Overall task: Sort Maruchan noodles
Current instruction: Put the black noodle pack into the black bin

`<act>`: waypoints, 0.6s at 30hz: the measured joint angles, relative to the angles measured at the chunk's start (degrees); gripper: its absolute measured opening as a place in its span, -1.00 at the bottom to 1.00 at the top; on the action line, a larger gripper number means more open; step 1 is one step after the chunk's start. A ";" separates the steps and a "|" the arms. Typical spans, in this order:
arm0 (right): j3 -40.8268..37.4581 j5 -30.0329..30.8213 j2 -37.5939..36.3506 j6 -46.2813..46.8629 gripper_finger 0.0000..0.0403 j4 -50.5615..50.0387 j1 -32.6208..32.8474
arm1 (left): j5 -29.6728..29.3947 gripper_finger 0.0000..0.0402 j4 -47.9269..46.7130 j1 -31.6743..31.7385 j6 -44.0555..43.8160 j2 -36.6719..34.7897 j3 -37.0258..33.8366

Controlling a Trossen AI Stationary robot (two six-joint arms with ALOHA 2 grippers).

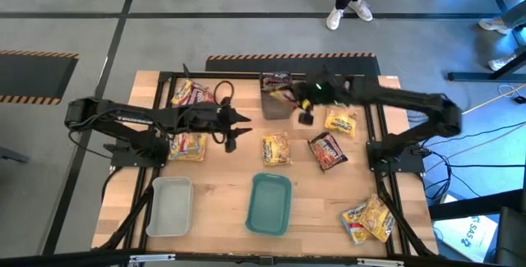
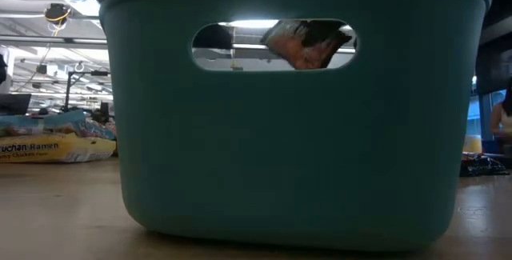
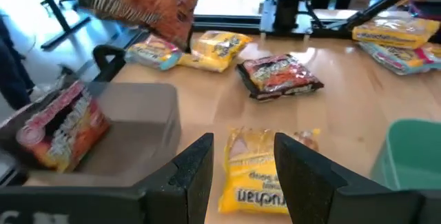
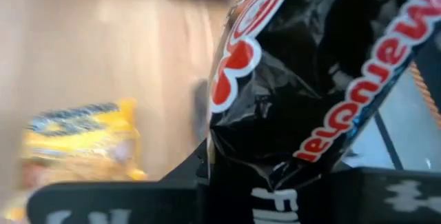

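Observation:
My right gripper (image 1: 302, 107) is shut on a dark maroon-black Maruchan packet (image 4: 310, 79) and hangs beside the grey tray (image 1: 275, 103) at the table's far middle. The low view shows that packet (image 2: 308, 42) through the teal tray's handle slot. An orange-red packet (image 3: 62, 124) lies in the grey tray. My left gripper (image 1: 234, 131) is open left of centre; a yellow packet (image 3: 258, 176) lies flat on the table beyond its fingers. More packets lie flat: a dark one (image 1: 327, 150), a yellow one (image 1: 340, 121), and others at left (image 1: 187, 145) and near right (image 1: 368, 218). My right gripper holds the dark packet (image 3: 145, 3) lifted clear of the table, near the grey tray. The packet's black crinkled plastic (image 4: 275, 155) fills much of the right wrist view, and the fingers show along the bottom.
A teal tray (image 1: 271, 204) stands at the near middle and a translucent white tray (image 1: 170, 205) at the near left. The teal tray's wall (image 2: 296, 132) blocks most of the low view. Bare wood lies between the trays and the packets. A person's feet (image 1: 349, 12) show beyond the far edge.

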 joint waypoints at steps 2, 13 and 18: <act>6.26 -0.66 5.18 -3.08 -0.65 -3.93 -2.74 | 0.01 -0.27 0.47 0.64 -0.19 -0.45 -0.76; 26.90 -3.91 28.84 -18.38 -0.66 -16.26 -10.92 | -0.05 -0.27 0.15 1.01 -0.19 -0.58 -1.22; 27.32 -0.58 33.91 -22.46 -0.65 -16.78 -11.58 | -0.05 -0.27 0.15 1.01 -0.18 -0.58 -1.20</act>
